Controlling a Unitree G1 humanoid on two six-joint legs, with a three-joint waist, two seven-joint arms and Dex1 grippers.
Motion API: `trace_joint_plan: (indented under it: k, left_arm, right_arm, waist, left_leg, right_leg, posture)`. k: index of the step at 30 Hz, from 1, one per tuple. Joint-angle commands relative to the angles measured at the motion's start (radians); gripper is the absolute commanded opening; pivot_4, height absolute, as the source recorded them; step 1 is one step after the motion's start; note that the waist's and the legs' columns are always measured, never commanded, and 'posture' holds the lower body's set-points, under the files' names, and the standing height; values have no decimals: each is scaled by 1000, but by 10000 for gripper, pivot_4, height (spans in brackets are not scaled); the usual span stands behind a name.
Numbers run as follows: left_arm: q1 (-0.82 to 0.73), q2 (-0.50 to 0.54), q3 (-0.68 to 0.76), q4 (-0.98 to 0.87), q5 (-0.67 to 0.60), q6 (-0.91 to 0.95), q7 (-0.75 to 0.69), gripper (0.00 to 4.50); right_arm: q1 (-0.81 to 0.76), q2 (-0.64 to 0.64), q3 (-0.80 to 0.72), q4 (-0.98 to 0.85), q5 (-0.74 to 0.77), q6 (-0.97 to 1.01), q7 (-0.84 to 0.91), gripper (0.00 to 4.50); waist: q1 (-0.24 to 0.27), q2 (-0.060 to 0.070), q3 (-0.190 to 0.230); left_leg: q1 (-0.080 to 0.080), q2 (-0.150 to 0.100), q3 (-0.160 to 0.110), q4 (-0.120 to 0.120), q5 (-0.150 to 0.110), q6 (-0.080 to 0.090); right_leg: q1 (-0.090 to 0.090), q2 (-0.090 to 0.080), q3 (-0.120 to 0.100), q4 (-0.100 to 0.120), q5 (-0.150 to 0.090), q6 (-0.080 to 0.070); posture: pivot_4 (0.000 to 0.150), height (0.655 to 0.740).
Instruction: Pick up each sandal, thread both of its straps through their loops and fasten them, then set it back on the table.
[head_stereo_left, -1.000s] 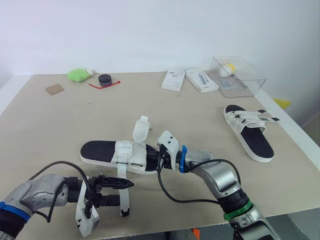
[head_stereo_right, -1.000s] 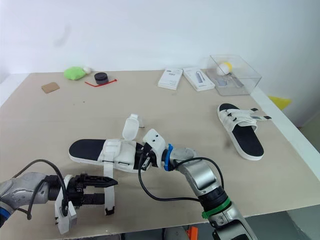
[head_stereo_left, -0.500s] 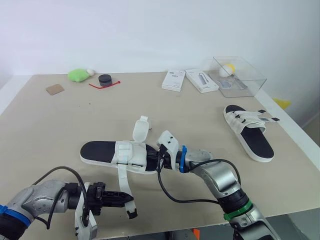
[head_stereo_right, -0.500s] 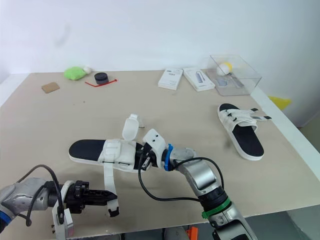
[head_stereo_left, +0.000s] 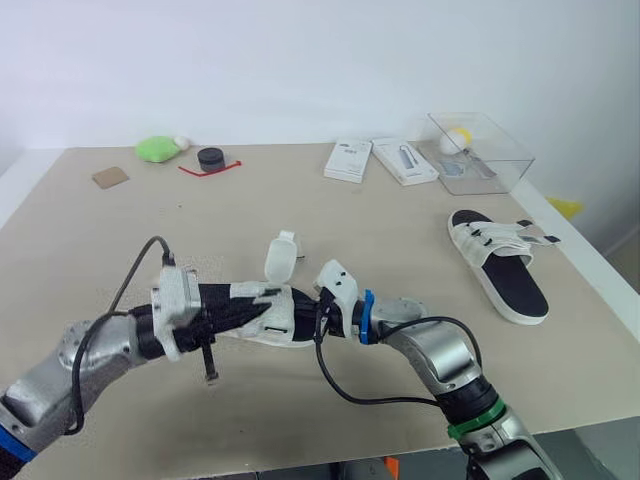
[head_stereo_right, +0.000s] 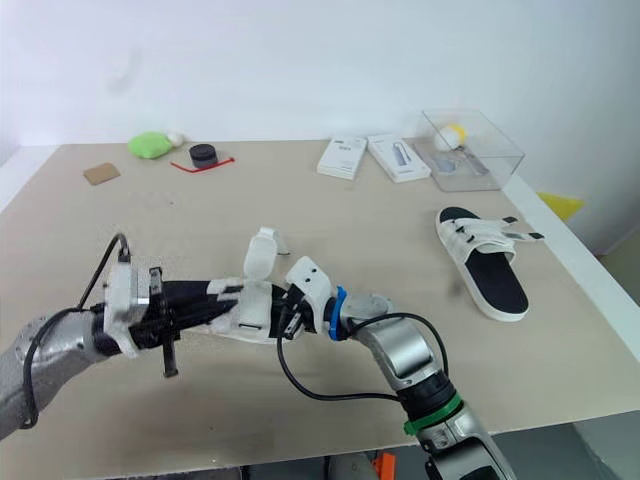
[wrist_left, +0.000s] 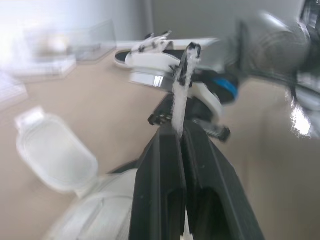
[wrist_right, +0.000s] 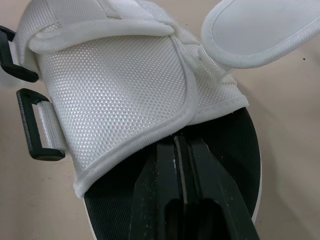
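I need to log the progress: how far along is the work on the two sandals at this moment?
No sandal is clearly finished. In hand: the right gripper is shut on the sole of the near sandal, the left gripper pinches one strap, and the black loops are empty, so threading is not done. Left: both straps, setting it down, then the far sandal, whose fastening I cannot judge.

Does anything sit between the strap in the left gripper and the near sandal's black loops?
Nothing visible does. The left gripper pinches the strap at the sandal; the right gripper grips the sandal's edge, clear of the loops.
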Motion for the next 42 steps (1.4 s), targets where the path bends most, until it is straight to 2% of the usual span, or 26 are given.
trace_joint_plan:
  k: [1, 5, 8, 19, 26, 42]
  left_arm:
    - [-81, -66, 102, 5, -201, 211, 49, 456]
    - [-184, -153, 177, 103, -300, 415, 115, 456]
    - [-226, -209, 217, 161, -321, 526, 147, 456]
    - [-359, -342, 291, 409, -193, 773, 140, 456]
    - [-418, -397, 343, 493, -187, 940, 170, 456]
    - [-486, -493, 464, 651, -87, 1106, 248, 456]
  right_arm:
    - [-11, 3, 9, 10, -7, 7, -1, 0]
    - [-6, 4, 10, 6, -10, 9, -3, 0]
    - [-2, 2, 9, 1, -11, 12, -5, 0]
    - [12, -30, 44, -13, -31, 46, -8, 0]
    - [17, -33, 48, -20, -31, 54, -14, 0]
    - [50, -42, 46, -63, -24, 79, -31, 0]
  waist:
    - [0, 1, 1]
    - [0, -1, 1]
    - [-1, -1, 1]
    - [0, -3, 0]
    - [0, -3, -1]
    - [0, -4, -2]
  left_leg:
    - [0, 0, 0, 0, 0, 0]
    - [0, 0, 0, 1, 0, 0]
    - [0, 0, 0, 1, 0, 0]
    - [-1, -2, -1, 1, 0, -1]
    - [-1, -2, -2, 1, 0, -1]
    - [-2, -5, -9, 0, 0, -3]
  right_leg:
    - [0, 0, 0, 0, 0, 0]
    - [0, 2, 1, -1, 0, 0]
    - [0, 3, 3, -2, 0, 0]
    - [1, 8, 10, -2, 0, 0]
    - [1, 8, 11, -2, 0, 0]
    - [3, 8, 10, -2, 0, 0]
  posture:
    - [1500, 7400]
    - [1500, 7400]
    - [1500, 7400]
    - [1500, 7400]
    - [1500, 7400]
    - [1500, 7400]
